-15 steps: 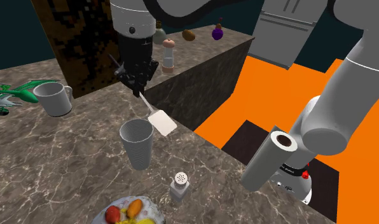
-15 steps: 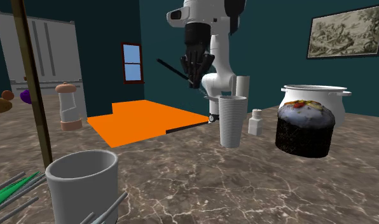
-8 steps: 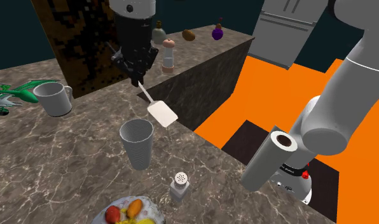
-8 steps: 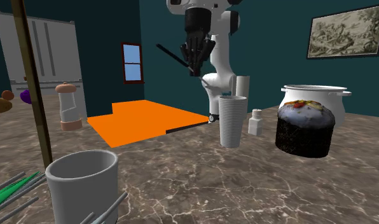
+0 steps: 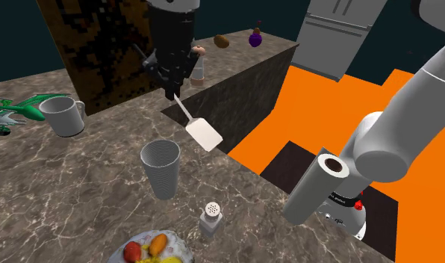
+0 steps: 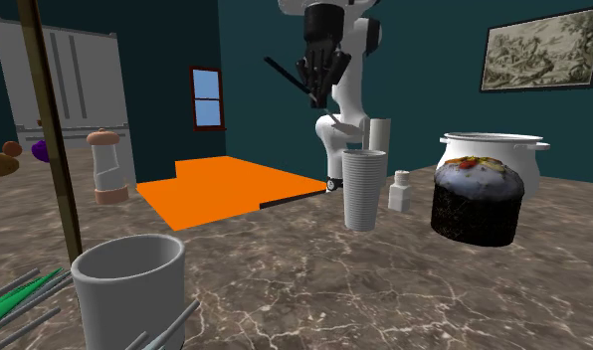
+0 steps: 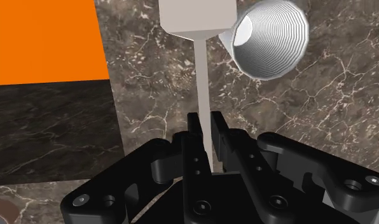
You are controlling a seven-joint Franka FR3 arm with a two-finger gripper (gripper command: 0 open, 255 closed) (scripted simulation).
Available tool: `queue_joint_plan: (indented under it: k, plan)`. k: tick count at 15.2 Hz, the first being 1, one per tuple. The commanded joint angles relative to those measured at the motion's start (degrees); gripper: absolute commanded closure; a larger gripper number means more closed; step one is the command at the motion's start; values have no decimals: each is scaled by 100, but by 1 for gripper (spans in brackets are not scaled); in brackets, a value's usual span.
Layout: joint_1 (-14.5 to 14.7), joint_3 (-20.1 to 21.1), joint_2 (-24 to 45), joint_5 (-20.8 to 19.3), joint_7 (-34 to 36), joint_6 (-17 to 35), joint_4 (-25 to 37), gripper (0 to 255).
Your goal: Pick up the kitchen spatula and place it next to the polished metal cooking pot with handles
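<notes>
Transport step: black hand (image 5: 175, 95) clamps pale flat-bladed spatula (image 5: 205, 135) aloft. Next, carry it beside the white two-handled pot (image 6: 494, 146).

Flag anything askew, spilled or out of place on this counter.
Nothing looks spilled or toppled. The pale flat-bladed spatula slants, but it is clasped by its handle in the black gripper, over the brown marble counter.

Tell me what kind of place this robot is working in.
Probably a home kitchen: a stone-patterned countertop, a tall fridge, a pepper mill and a large pot, with a spatula in the gripper.
</notes>
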Motion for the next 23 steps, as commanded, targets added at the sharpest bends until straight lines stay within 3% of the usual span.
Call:
queue_joint_plan:
  k: [1, 12, 23]
  plan:
    - [56, 9, -434, 246, 5, 1, -362, 255]
    - [765, -103, -2662, 1368, 140, -300, -2046, 255]
    - [1758, 31, -4429, 2190, 880, -1108, -2878, 255]
